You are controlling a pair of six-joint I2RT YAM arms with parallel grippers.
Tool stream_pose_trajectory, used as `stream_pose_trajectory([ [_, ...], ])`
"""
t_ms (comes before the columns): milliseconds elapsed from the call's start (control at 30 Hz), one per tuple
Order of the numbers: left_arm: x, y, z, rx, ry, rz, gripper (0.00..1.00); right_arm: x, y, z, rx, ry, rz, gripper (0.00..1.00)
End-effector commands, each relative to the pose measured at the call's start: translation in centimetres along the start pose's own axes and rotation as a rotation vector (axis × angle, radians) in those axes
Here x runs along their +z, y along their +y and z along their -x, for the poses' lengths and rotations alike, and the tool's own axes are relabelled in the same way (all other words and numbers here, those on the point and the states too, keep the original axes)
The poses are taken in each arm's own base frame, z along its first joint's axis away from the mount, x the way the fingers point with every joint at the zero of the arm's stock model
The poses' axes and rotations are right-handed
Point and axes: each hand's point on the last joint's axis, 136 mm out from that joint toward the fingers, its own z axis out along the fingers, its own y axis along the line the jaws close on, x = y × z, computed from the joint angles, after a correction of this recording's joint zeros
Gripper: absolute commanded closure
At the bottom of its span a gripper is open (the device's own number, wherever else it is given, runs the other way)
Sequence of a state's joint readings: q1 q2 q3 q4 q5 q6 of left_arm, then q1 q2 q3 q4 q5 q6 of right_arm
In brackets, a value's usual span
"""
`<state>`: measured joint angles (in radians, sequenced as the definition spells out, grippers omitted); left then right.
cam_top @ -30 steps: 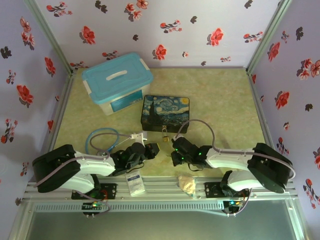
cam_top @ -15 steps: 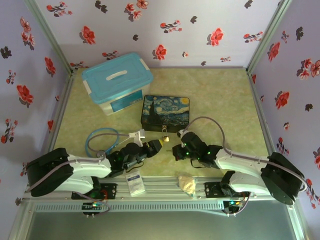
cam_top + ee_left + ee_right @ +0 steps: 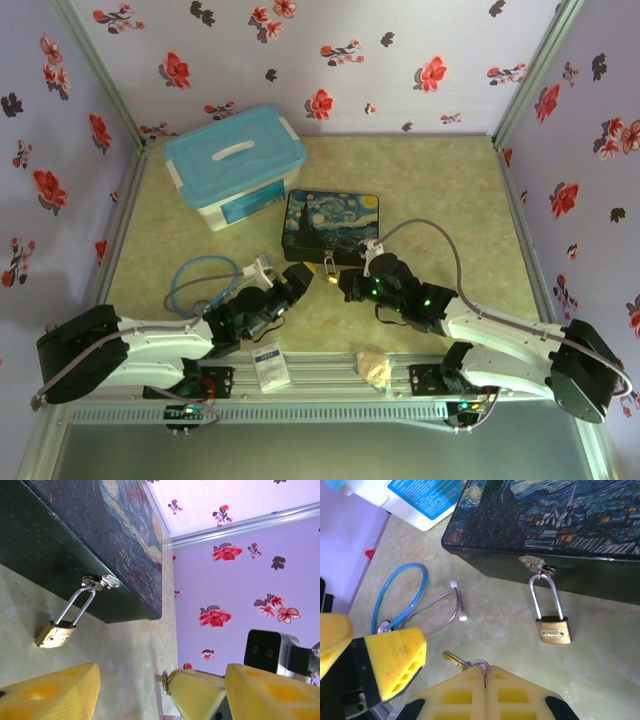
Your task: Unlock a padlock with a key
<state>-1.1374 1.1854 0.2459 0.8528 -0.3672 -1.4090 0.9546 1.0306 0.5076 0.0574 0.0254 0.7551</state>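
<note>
pinches the key [image 3: 460,661] in the right gripper [image 3: 485,674], fingers closed on it, near the padlock [image 3: 553,630] hooked on the box [image 3: 560,510]. holds the left gripper [image 3: 298,281] empty, fingers apart.

**Nose to nose at the padlock**

Low over the green tabletop [image 3: 440,200], just in front of the Starry Night box [image 3: 332,222]: left gripper [image 3: 299,277] and right gripper [image 3: 346,286], tips facing. Between them, hanging at the box's front, brass padlock [image 3: 329,266]. Behind-left, blue-lidded storage tub [image 3: 235,165]. Beside the left arm, blue stethoscope [image 3: 203,280]. On the near rail, small card [image 3: 268,367] and pale crumpled lump [image 3: 375,368].
</note>
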Motion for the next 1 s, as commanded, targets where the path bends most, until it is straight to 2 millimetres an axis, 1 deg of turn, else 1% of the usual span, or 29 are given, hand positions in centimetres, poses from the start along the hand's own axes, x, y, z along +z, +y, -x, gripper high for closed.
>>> stream_pose_trajectory([
  [0,0.7,-1.6,0.2,-0.028,-0.023,-0.044,0.34,0.2,1.8,1.0,0.020,-0.045,0.035,1.00],
  [133,1.1,-0.5,-0.4,-0.083,-0.006,-0.022,0.34,0.6,2.5,0.6,0.012,-0.044,0.063,1.00],
  [233,1.4,-0.2,-0.9,-0.096,0.007,-0.021,0.36,0.7,2.4,0.6,0.014,-0.051,0.061,1.00],
  [300,1.6,-0.2,-0.9,-0.101,0.007,-0.025,0.40,0.9,2.3,0.4,0.013,-0.043,0.057,1.00],
  [400,1.9,-0.9,-1.2,-0.091,0.019,-0.048,0.53,1.3,2.4,0.3,0.019,-0.039,0.058,1.00],
  [500,2.0,-1.1,-1.4,-0.090,0.027,-0.059,0.61,1.4,2.5,0.3,0.022,-0.052,0.065,1.00],
  [633,2.1,-0.5,-1.5,-0.094,0.030,-0.044,0.69,1.4,2.9,0.5,0.025,-0.068,0.084,1.00],
  [733,2.1,0.0,-1.7,-0.097,0.036,-0.032,0.70,1.5,3.1,0.4,0.009,-0.065,0.088,1.00],
  [800,2.2,0.0,-1.8,-0.096,0.038,-0.034,0.75,1.6,3.1,0.2,-0.005,-0.054,0.084,1.00],
  [867,2.2,-0.2,-1.7,-0.089,0.036,-0.042,0.82,1.8,3.0,0.0,-0.008,-0.045,0.079,1.00],
  [900,2.2,-0.3,-1.7,-0.085,0.035,-0.042,0.84,1.8,2.9,0.0,-0.008,-0.043,0.075,1.00],
  [967,2.2,-0.3,-1.7,-0.072,0.036,-0.041,0.92,1.9,3.1,-0.1,-0.012,-0.035,0.080,1.00],
])
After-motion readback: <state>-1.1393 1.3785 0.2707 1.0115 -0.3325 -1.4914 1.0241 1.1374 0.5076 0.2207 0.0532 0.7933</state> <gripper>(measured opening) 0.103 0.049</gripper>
